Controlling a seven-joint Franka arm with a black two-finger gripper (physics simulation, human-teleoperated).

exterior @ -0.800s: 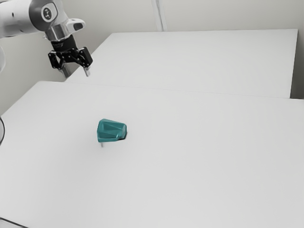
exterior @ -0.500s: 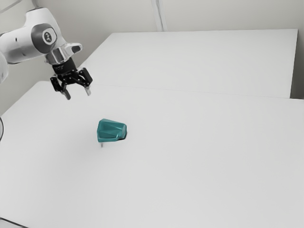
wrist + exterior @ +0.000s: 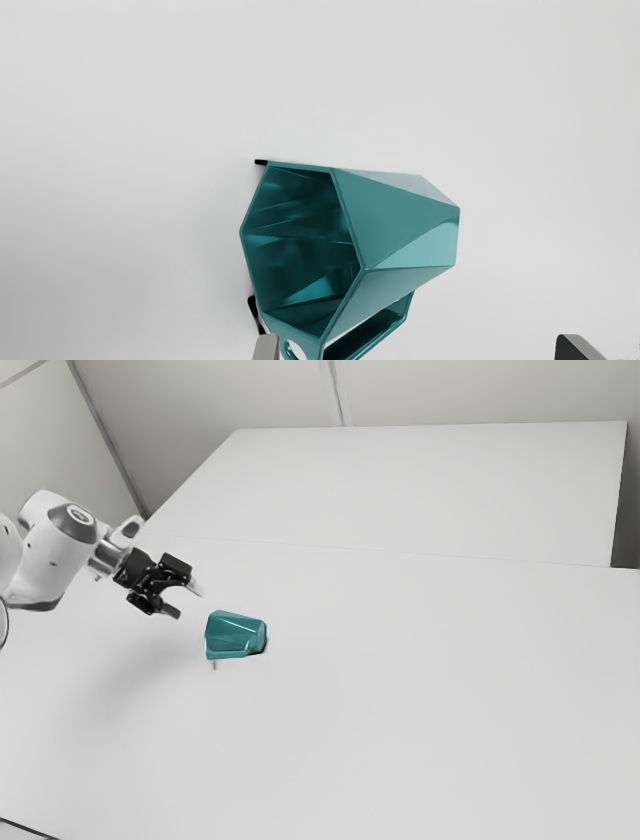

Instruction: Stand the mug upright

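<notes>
One mug [image 3: 370, 225], long axis near-level, mouth [image 3: 302, 245] sideways

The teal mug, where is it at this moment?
The teal mug lies on its side on the white table, left of centre in the exterior view, just ahead of the open gripper.

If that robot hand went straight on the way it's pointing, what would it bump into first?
Probably the teal mug, lying on its side: the hand points toward it, though depth is unclear and the table might come first.
</notes>
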